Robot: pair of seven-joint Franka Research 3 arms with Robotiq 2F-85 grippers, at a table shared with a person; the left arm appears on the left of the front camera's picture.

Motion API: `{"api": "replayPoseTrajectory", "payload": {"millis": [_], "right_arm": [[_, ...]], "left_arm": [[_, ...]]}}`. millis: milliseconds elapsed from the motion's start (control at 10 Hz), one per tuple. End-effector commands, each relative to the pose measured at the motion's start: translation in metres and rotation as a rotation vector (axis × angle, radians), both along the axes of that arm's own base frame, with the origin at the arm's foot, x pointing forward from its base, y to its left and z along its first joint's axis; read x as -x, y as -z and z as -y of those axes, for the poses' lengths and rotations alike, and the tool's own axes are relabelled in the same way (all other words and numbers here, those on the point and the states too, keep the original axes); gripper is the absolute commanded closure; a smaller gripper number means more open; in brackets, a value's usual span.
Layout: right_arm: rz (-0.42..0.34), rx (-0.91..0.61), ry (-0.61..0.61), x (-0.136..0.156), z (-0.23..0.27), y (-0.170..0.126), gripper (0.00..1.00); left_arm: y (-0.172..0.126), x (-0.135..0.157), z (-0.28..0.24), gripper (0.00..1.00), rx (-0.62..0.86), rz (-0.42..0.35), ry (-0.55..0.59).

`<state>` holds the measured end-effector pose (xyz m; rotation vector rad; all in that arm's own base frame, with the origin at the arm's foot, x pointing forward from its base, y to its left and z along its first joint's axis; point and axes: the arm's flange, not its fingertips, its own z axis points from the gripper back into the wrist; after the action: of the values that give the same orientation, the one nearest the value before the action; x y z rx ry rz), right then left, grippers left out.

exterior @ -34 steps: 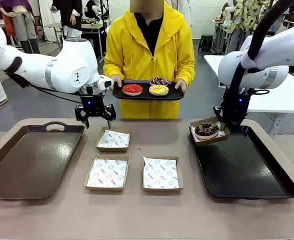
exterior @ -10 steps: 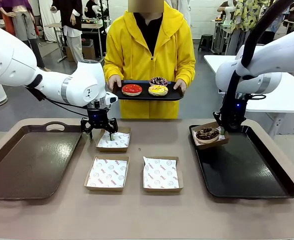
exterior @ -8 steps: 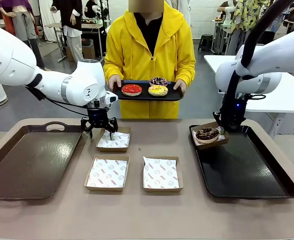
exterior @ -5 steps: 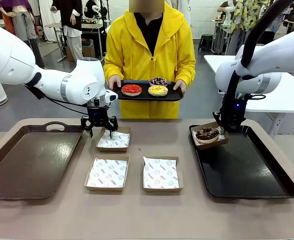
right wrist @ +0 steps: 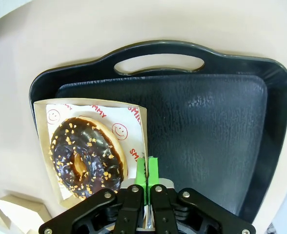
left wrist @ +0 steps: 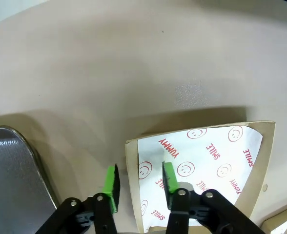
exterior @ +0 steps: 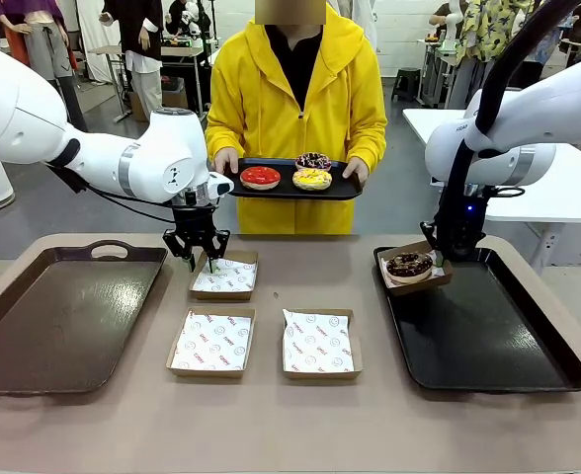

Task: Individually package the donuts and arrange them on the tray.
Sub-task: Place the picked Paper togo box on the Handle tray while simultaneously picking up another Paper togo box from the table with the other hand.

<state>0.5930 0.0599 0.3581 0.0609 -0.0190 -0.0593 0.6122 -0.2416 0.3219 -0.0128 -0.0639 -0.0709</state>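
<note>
Fingers (left wrist: 168, 176) astride box (left wrist: 197, 165) edge.

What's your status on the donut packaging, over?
Left gripper closing on empty box's rim. Right gripper shut on filled box, chocolate donut inside, at black tray's corner. Three donuts on person's tray. Nothing blocking.

two white arms with rounded, glossy shells and grey bands at the joints — a small dark mark sits on the left arm's (exterior: 123, 163) wrist housing. black cables loop under it, and a thick black hose runs along the right arm (exterior: 528, 118). each ends in a black two-finger gripper with bright green pads (left wrist: 112, 185), silver screws at the finger pivots, a blue light above. the person (exterior: 295, 89) wears a yellow hooded jacket — black underneath.
</note>
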Motion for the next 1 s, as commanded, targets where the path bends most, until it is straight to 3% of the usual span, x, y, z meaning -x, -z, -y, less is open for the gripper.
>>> {"api": "replayPoseTrajectory", "payload": {"millis": [0, 100, 300, 400, 700, 900], "right_arm": [[-0.016, -0.013, -0.013, -0.0057, -0.0004, -0.0002, 1.0], [-0.019, -0.016, -0.011, -0.0058, 0.0001, -0.0003, 0.69], [-0.018, -0.021, -0.012, -0.0056, 0.0002, -0.0005, 0.09], [-0.019, -0.02, -0.012, -0.0059, 0.0, -0.0005, 0.0], [-0.021, -0.022, -0.012, -0.0064, 0.0, -0.0009, 0.03], [-0.024, -0.026, -0.013, -0.0067, 0.0, -0.0009, 0.0]], "left_arm": [[-0.0013, 0.0044, -0.0047, 0.94, 0.021, 0.003, 0.011], [-0.0013, 0.0041, -0.0044, 1.0, 0.018, 0.002, 0.011], [-0.0026, 0.0041, -0.005, 1.0, 0.016, 0.005, 0.013], [-0.0028, 0.004, -0.0053, 1.0, 0.015, 0.006, 0.013], [-0.0025, 0.0033, -0.006, 1.0, 0.011, 0.001, 0.01], [-0.0036, 0.0032, -0.0063, 1.0, 0.011, 0.001, 0.012]]}}
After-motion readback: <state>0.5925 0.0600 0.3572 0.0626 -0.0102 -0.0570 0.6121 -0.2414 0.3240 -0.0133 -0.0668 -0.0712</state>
